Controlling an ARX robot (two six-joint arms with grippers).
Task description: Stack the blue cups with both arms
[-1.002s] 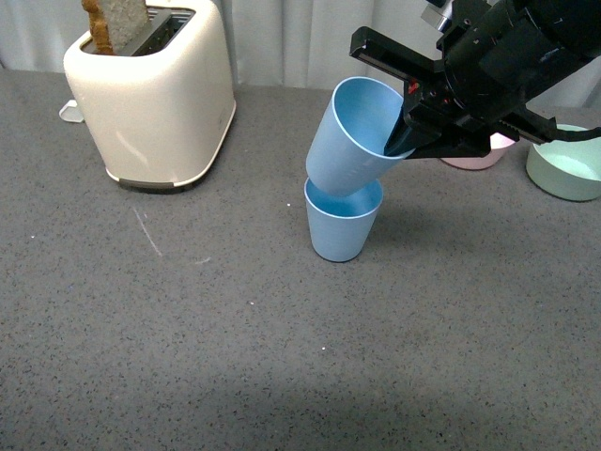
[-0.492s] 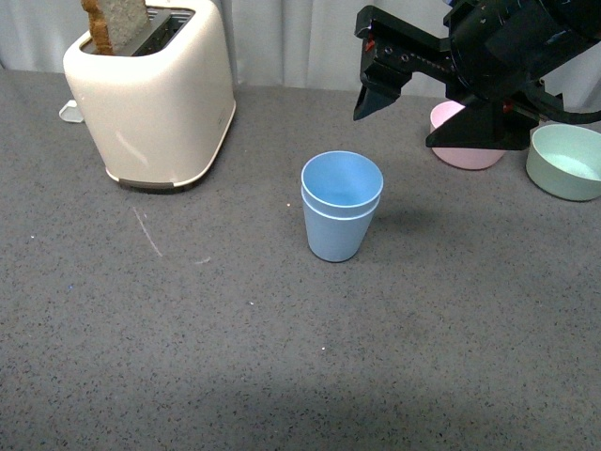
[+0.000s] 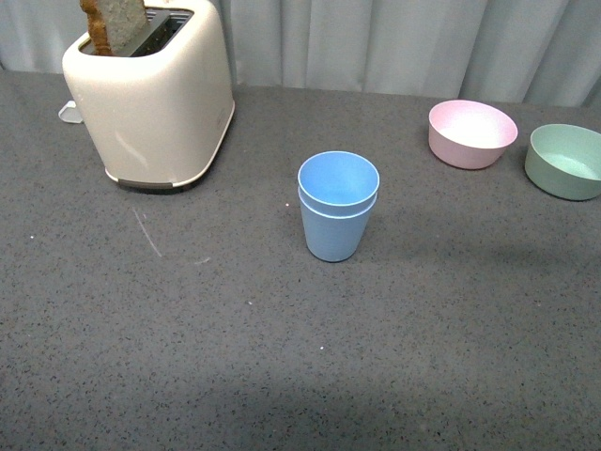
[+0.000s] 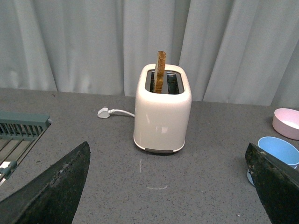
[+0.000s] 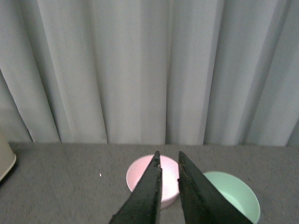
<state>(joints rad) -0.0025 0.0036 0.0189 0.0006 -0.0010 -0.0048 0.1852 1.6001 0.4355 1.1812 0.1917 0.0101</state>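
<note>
1. Nearest open table (image 3: 282, 376) was bare grey speckled surface; neither arm showed in the front view, so nothing stood between the camera and the cups.
2. The blue cups (image 3: 338, 209) sat mid-table, upright, one nested inside the other; upper rim sat just above the lower rim, roughly level; nothing touched them; the stack looked seated, so I judged the task essentially done.
3. Left gripper (image 4: 173, 186) hung with its jaws spread wide, one black finger at each lower corner of its wrist view, empty; the stack's rim (image 4: 279, 150) showed at the edge of that view, beside one finger but apart from it; it seemed parked clear so it would not nudge the stack.
4. Right gripper (image 5: 168, 186) had its jaws nearly pressed together, only a thin slit between the two tips, pinching nothing; it pointed over the bowls toward the curtain, away from the cups; probably pulled back there because no grip was needed.
5. Toaster (image 3: 150, 99) stood further back to the left, well apart from the cups, a slice of bread (image 3: 115, 21) sticking up from a slot; white plug (image 4: 103, 112) lay beside it.
6. Pink bowl (image 3: 472, 133) and green bowl (image 3: 565, 161) sat far right, side by side, not touching; not task items.
7. Curtain (image 5: 140, 70) closed off the back.
</note>
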